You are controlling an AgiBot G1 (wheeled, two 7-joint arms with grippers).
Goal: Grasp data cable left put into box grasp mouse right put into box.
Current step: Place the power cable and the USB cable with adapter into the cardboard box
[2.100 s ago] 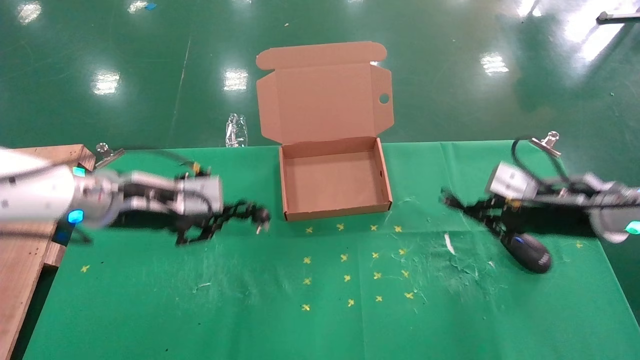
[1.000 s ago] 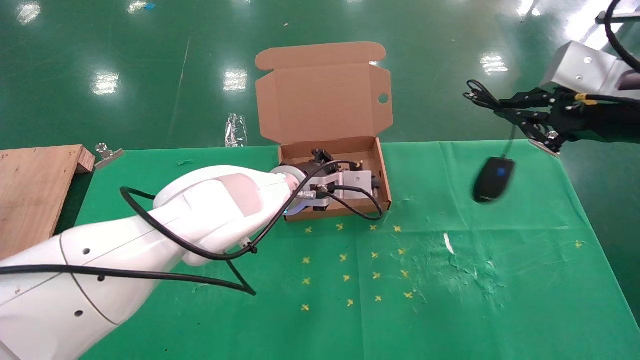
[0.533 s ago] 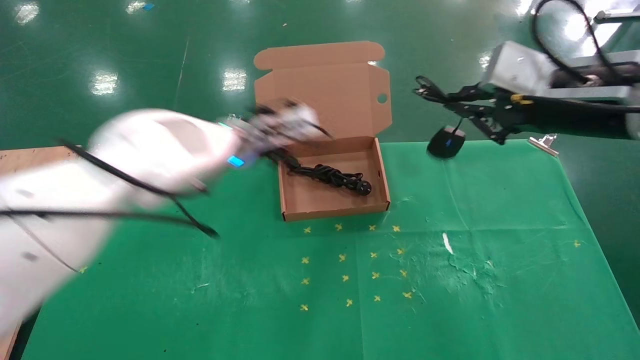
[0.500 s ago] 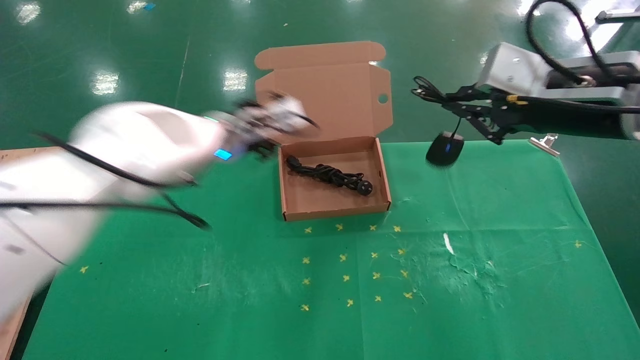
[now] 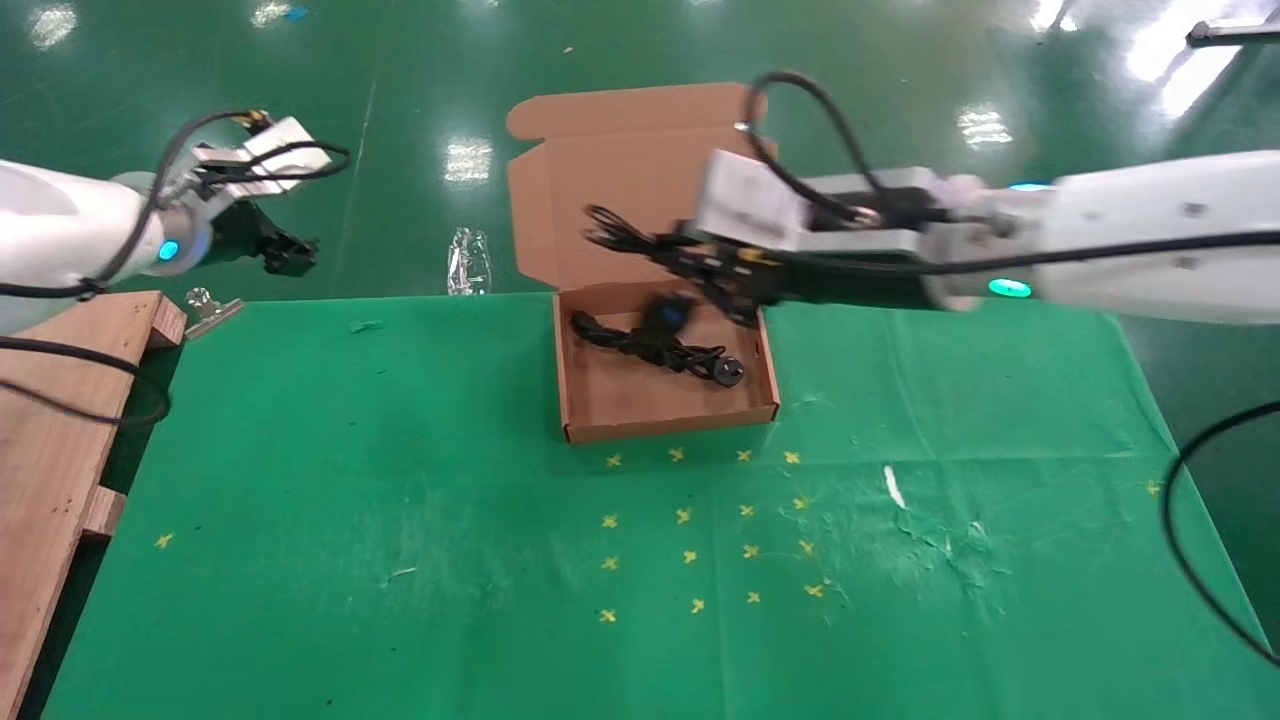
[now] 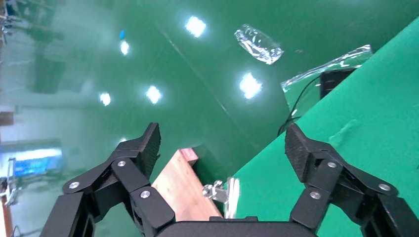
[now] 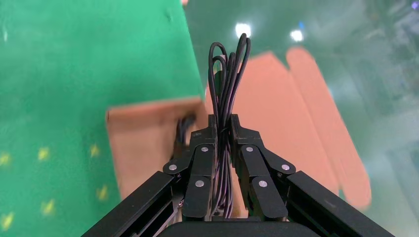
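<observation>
The brown cardboard box [image 5: 572, 405] stands open at the table's back middle, lid up. The data cable [image 5: 640, 345] lies inside it, its plug [image 5: 730, 373] near the right wall. My right gripper [image 5: 668, 252] reaches over the box and is shut on the mouse's bundled thin cord [image 7: 227, 74]. The black mouse [image 5: 668, 313], with its blue wheel, hangs from the cord just above the box floor. In the right wrist view my right gripper [image 7: 225, 127] hides the mouse, and the box [image 7: 143, 143] lies below it. My left gripper [image 5: 283, 250] is open and empty, raised beyond the table's back left corner; it also shows in the left wrist view [image 6: 222, 143].
A wooden board [image 5: 50, 420] lies at the table's left edge, with a metal clip [image 5: 208, 305] at the cloth's back left corner. A crumpled plastic wrapper [image 5: 472, 260] lies on the floor behind the table. Yellow cross marks [image 5: 695, 520] dot the green cloth before the box.
My left arm let the data cable go in the box and swung back to the far left. My right arm carried the hanging mouse leftward, from beside the box to over it.
</observation>
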